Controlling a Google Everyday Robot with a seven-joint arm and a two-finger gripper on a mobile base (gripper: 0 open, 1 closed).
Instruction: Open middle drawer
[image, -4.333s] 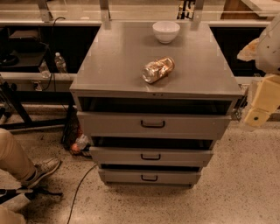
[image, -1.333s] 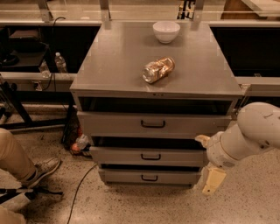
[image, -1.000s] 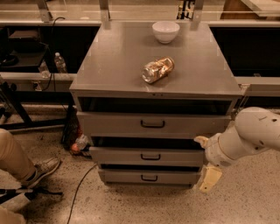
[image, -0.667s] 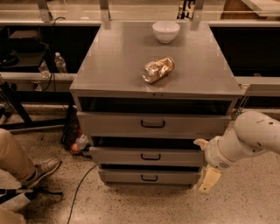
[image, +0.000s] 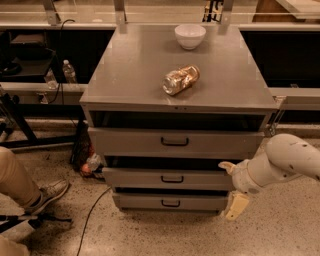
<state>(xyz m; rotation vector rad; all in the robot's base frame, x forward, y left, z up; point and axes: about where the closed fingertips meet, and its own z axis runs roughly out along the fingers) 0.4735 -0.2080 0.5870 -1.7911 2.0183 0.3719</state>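
Your gripper (image: 230, 189) hangs low at the cabinet's (image: 130, 75) front right corner, on a white arm (image: 287, 160) that reaches in from the right. Its two cream fingers (image: 236, 205) are spread wide, one above the other, with nothing grasped between them. The upper one sits just beside the right end of the middle drawer (image: 135, 178) and the lower one hangs near the bottom drawer's (image: 145, 202) right end; you cannot tell whether either touches. The middle drawer's front lies between the taller top drawer (image: 125, 142) and the bottom one, with a dark gap above it. Its small black handle (image: 172, 179) is centred on the front, well left of the gripper, with nothing across it. On the cabinet's flat grey top a crumpled can lies on its side near the middle, and a white bowl (image: 190, 36) stands near the back edge. At the cabinet's left foot sits a small heap of things (image: 89, 164), and a dark cable (image: 92, 212) runs across the speckled floor (image: 165, 235). At the left edge are a person's tan leg (image: 14, 177) and shoe (image: 47, 195). Behind, a low shelf holds a water bottle (image: 68, 71).
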